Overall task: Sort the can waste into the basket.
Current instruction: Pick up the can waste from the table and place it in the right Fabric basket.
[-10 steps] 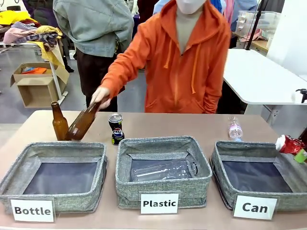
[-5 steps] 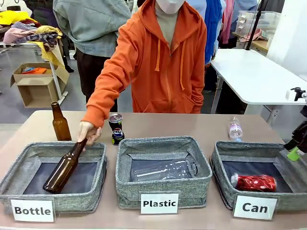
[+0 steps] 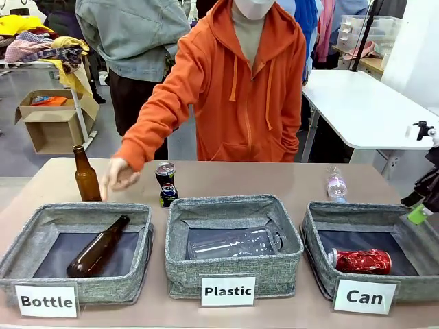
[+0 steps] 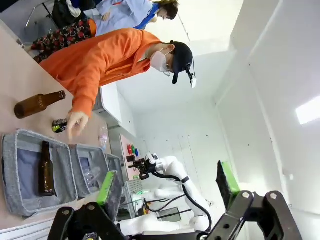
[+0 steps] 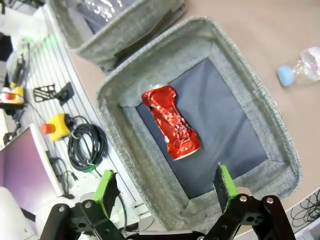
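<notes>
On the tan counter [image 3: 274, 179], with your left gripper [image 4: 166, 182] and right gripper [image 5: 164, 185] open and empty, pinch the dark can [image 3: 164, 173], probably light and easily dented, gently around its middle.

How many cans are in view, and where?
2: red can lying in the Can basket; dark can upright on the table behind the Plastic basket.
</notes>
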Motion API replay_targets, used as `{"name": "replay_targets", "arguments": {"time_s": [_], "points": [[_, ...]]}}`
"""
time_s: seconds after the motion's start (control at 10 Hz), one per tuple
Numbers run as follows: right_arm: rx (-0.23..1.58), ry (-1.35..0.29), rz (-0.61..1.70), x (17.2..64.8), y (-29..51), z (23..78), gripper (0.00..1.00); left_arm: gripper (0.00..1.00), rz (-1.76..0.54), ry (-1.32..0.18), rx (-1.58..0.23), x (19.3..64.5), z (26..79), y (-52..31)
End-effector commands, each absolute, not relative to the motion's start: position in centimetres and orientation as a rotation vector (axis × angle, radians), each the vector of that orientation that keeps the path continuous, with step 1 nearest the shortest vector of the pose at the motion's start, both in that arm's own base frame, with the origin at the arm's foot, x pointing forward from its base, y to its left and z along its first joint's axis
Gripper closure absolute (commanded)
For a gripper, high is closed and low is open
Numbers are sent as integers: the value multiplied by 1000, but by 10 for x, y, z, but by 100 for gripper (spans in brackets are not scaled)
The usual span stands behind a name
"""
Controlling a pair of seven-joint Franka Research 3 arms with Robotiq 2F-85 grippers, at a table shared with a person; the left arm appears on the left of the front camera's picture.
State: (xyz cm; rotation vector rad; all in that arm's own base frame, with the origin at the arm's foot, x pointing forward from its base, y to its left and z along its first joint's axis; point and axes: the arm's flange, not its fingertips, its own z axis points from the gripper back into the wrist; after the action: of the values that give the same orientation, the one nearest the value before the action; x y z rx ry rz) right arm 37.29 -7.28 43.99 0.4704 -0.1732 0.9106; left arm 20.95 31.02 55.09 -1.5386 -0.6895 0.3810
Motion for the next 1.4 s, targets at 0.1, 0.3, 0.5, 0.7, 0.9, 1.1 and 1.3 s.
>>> {"name": "replay_targets", "arguments": {"time_s": [0.1,0.3,0.5,0.7,0.9,1.1,1.3], "points": [[506,-212,917,374,-74,441,0,0,349,-672,-1530,209,559,297],[629,-279,862,378,-72,449,0,0,252,-530,-1500,217,553,243],[940,-405,800,377,-71,460,0,0,110,-326,-1411,226,537,173],[1387,-379,613,381,-78,477,0,0,43,-183,-1328,225,515,121],[1597,-390,507,389,-92,475,0,0,59,-113,-1278,227,498,92],[1541,-281,377,397,-85,473,0,0,207,-198,-1244,231,483,66],[1545,-387,588,378,-87,471,0,0,57,-113,-1285,237,503,96]]}}
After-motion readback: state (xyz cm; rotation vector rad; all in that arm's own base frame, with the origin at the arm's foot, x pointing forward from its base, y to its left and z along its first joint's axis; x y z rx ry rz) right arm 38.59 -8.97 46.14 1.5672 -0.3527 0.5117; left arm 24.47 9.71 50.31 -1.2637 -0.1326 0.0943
